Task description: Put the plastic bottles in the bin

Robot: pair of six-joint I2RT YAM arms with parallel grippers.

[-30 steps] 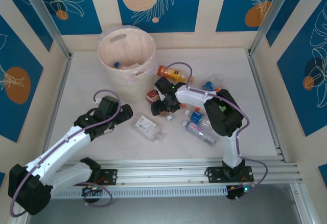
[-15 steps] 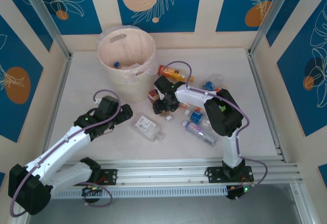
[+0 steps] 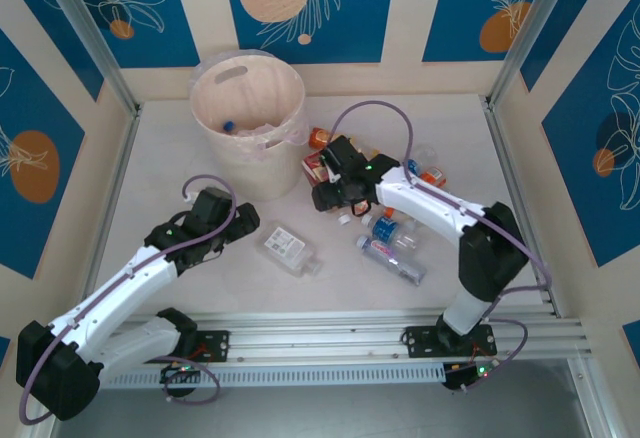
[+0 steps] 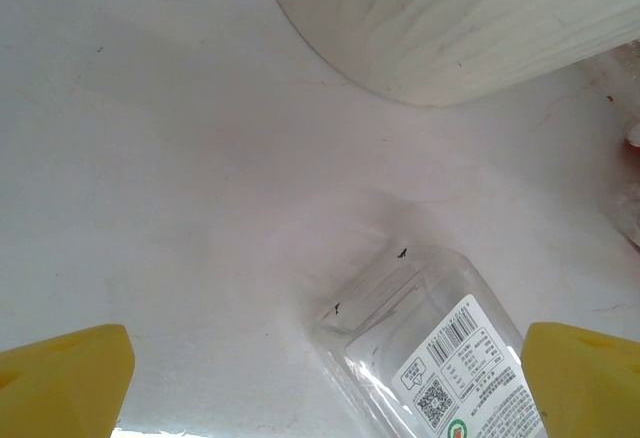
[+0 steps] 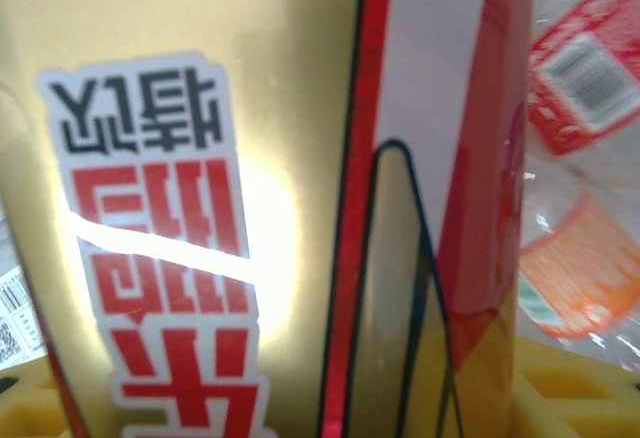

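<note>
right claw (image 3: 330,183) pinches a red and gold carton (image 5: 200,208), its label close up between the yellow pads (image 5: 575,398). judged step: carry it to the bin (image 3: 240,163), which stands near, beyond the claw to its left. advise lifting clear of the rim and releasing over the middle, not the edge. left claw (image 4: 322,378) is spread wide over a clear bottle (image 4: 430,358) lying on the worktop (image 4: 180,178). the bin already holds a few bottles (image 3: 245,128), one blue-capped.
</note>
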